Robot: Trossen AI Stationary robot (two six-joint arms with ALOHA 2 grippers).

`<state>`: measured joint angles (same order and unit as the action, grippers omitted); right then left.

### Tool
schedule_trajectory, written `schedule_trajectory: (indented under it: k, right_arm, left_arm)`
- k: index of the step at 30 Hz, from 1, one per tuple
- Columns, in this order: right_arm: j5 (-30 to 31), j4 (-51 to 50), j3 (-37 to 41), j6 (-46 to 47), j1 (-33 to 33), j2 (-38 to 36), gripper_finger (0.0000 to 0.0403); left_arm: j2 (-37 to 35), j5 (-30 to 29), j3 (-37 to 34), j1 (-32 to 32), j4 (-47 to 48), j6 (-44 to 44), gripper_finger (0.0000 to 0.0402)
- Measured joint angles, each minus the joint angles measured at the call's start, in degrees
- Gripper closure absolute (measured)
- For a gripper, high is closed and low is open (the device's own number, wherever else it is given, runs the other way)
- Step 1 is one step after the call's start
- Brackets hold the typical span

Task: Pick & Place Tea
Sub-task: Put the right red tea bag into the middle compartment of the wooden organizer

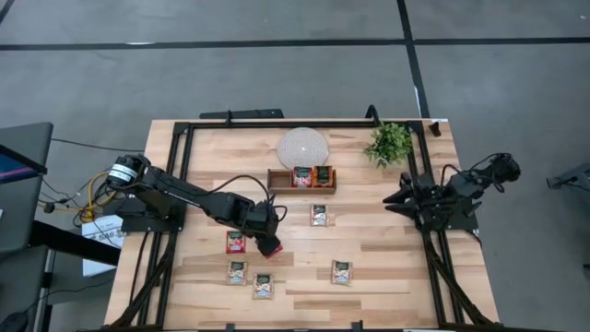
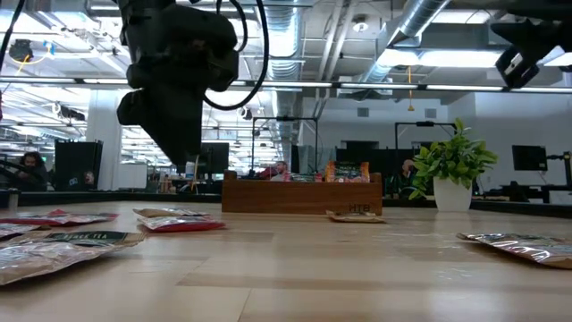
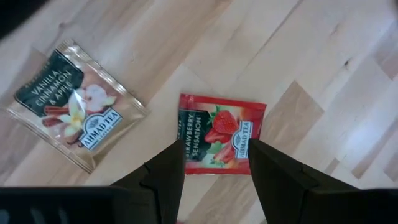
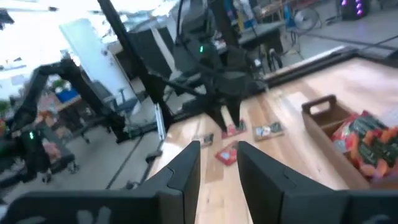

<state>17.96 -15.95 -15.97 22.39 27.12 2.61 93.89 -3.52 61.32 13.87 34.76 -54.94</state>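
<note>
Tea sachets: six lie loose on the table [image 1: 387, 267] in the high view, two more stand in the wooden tray [image 1: 301, 189]. Loose ones — a red strawberry sachet [image 1: 236, 242] and another red one by the left gripper [image 1: 268, 242], two pale ones just below them [image 1: 238, 271] and [image 1: 264, 285], one pale one [image 1: 342, 271] further right, one [image 1: 319, 215] just below the tray. Tray pair: [image 1: 301, 176] and [image 1: 322, 175], side by side (red-orange faces up).

Left arm reaches out over the middle of the table; its gripper hangs above the wood with the two fingers [image 3: 165, 174] spread apart, nothing between them. In the left wrist view the strawberry sachet sits flat right below the gap, a vanilla cinnamon sachet [image 3: 74, 102] apart from it, tilted.

Right gripper [image 1: 396, 199] waits at the table's right edge, near the potted plant [image 1: 389, 143] — fingers parted, holding nothing.

One pale round plate [image 1: 303, 148] sits behind the tray.
</note>
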Motion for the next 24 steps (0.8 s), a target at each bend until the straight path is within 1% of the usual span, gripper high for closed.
schedule_trajectory:
  k: [2, 6, 8, 10, 18, 24]
  right_arm:
    - [0.09, -0.81, 0.14, -0.74, -0.96, -2.64, 0.0305]
    - [0.12, -1.24, -0.66, -3.15, -3.14, -2.44, 0.0305]
    - [0.16, -0.34, -0.67, -3.17, -3.97, -2.38, 0.0305]
    - [-0.01, -1.59, -0.10, -2.97, -4.59, -2.42, 0.0305]
    - [0.12, -1.03, 1.19, -2.92, -4.77, -2.47, 0.0305]
    - [0.18, -1.59, 1.36, -2.90, -4.77, -2.47, 0.0305]
  left_arm:
    - [0.00, 0.78, 0.00, 0.00, 0.16, 0.00, 0.0234]
    - [0.02, 1.31, -0.02, -0.03, 0.68, -0.04, 0.0234]
    - [0.02, 1.26, -0.02, -0.23, 1.06, -0.07, 0.0234]
    - [0.02, 1.30, -0.02, -0.42, 1.32, -0.39, 0.0234]
    - [0.04, 0.34, -0.04, -1.51, 2.62, -3.84, 0.0234]
    - [3.29, 0.80, -0.04, -1.15, 2.57, -6.42, 0.0234]
